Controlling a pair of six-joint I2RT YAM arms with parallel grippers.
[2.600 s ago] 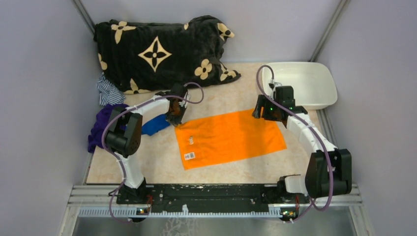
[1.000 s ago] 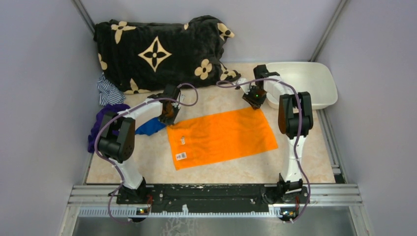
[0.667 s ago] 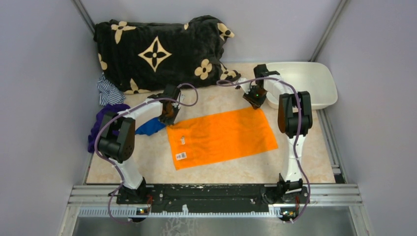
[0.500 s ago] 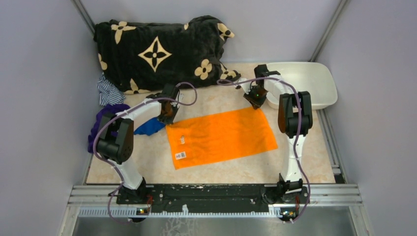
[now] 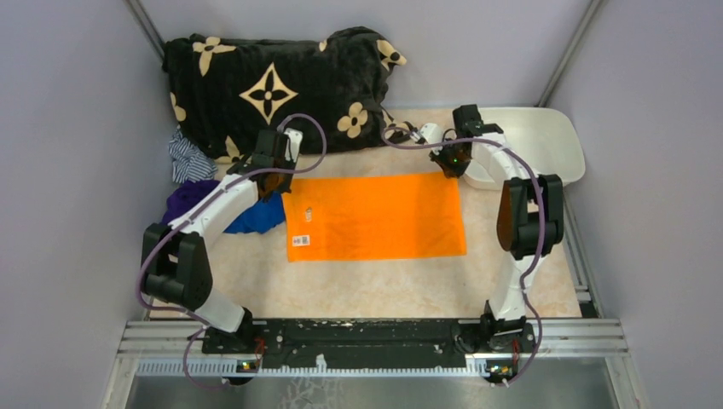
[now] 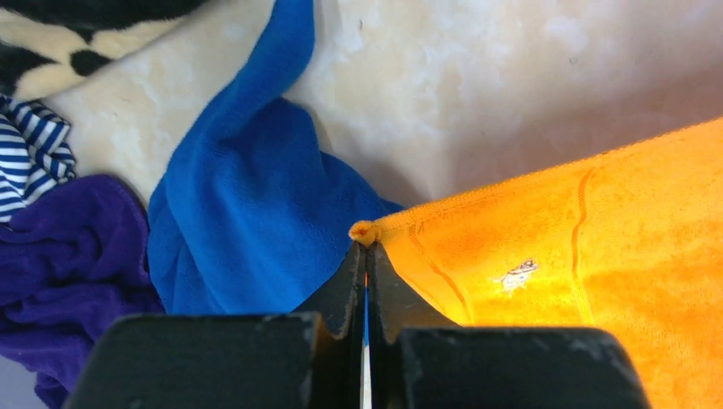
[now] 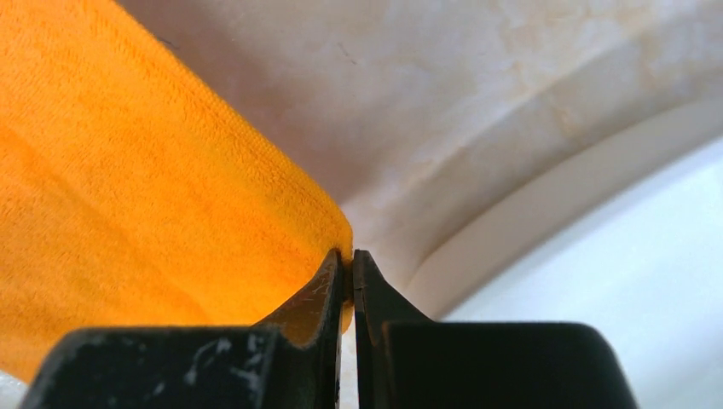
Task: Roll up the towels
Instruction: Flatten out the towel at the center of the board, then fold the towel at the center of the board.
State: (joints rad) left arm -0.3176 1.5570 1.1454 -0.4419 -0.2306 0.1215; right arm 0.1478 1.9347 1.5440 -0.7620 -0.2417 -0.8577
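An orange towel [image 5: 375,216] is spread out over the middle of the table with its far edge held up, square to the near edge, with two small labels near its left side. My left gripper [image 5: 280,181] is shut on its far left corner; in the left wrist view that gripper [image 6: 365,249] pinches the bunched orange corner [image 6: 367,230]. My right gripper [image 5: 454,169] is shut on the far right corner, and in the right wrist view that gripper [image 7: 347,256] holds the towel's edge [image 7: 328,234] between its jaws.
A white tub [image 5: 533,145] stands at the back right, its rim [image 7: 546,204] just beside the right gripper. A black flowered blanket [image 5: 273,89] fills the back left. Blue [image 5: 256,217], purple [image 5: 179,204] and striped [image 5: 187,158] cloths lie at the left.
The right gripper has closed on the towel's far right corner. Both arms have pulled the towel away from the bases and turned it from slanted to square with the table edge.
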